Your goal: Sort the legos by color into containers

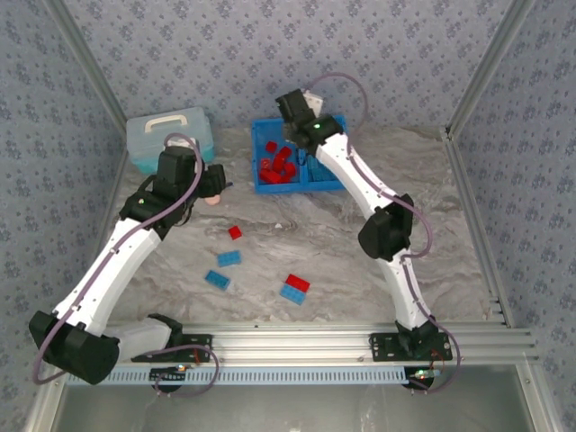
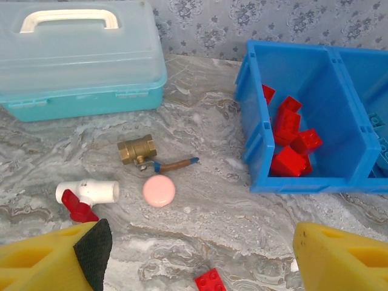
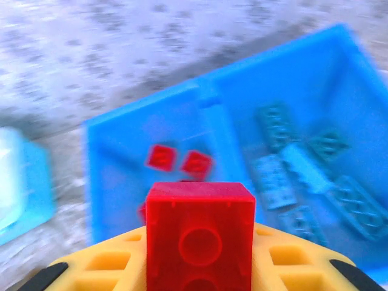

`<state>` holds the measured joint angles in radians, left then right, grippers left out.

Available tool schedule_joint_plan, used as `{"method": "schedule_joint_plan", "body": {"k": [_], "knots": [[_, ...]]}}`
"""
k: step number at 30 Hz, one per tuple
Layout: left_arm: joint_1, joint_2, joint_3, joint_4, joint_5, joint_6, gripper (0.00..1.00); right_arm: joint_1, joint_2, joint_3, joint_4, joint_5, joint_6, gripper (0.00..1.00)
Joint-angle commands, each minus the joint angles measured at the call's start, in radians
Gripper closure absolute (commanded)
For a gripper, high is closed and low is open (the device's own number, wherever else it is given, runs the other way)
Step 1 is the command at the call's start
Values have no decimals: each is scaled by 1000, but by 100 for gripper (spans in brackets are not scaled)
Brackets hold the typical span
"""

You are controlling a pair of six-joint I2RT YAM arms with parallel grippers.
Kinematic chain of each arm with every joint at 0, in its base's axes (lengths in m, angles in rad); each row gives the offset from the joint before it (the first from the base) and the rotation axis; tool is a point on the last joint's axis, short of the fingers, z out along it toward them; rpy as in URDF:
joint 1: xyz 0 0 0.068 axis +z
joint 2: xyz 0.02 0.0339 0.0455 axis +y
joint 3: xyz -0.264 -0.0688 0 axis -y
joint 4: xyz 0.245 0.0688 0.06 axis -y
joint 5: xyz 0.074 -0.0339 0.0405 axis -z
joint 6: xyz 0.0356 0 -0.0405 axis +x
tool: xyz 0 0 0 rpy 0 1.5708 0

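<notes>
My right hand (image 3: 200,270), clamped on a red brick (image 3: 200,230), hangs over the bin's red compartment (image 3: 115,163). My left hand (image 1: 216,184) is apart. Five loose bricks (image 1: 229,258) remain nearby.

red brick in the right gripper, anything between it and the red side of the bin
Nothing visible does. The right gripper holds the red brick above the open bin. The red compartment lies uncovered just ahead, with the divider on its right.

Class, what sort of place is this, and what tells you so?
Probably a robotics test cell: two arms bolted to an aluminium rail, patterned walls enclosing a marbled table, and a blue bin with loose legos laid out.
</notes>
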<state>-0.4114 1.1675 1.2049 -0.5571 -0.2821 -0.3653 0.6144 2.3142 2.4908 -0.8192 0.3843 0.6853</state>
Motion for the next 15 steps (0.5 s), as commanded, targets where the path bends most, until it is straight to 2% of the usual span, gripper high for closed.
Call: {"method": "schedule_joint_plan", "body": {"k": [1, 4, 6, 9, 15], "knots": [[8, -21, -8, -37, -6, -40, 20, 17, 149, 101, 39, -67, -93, 69], [10, -27, -29, -106, 37, -80, 20, 16, 236, 189, 48, -139, -101, 65], [10, -40, -67, -136, 70, -107, 20, 22, 246, 203, 69, -167, -111, 56], [10, -58, -134, -166, 101, -150, 20, 28, 213, 211, 84, -167, -145, 48], [10, -71, -217, -173, 119, -198, 20, 22, 68, 201, -41, -162, -213, 44]]}}
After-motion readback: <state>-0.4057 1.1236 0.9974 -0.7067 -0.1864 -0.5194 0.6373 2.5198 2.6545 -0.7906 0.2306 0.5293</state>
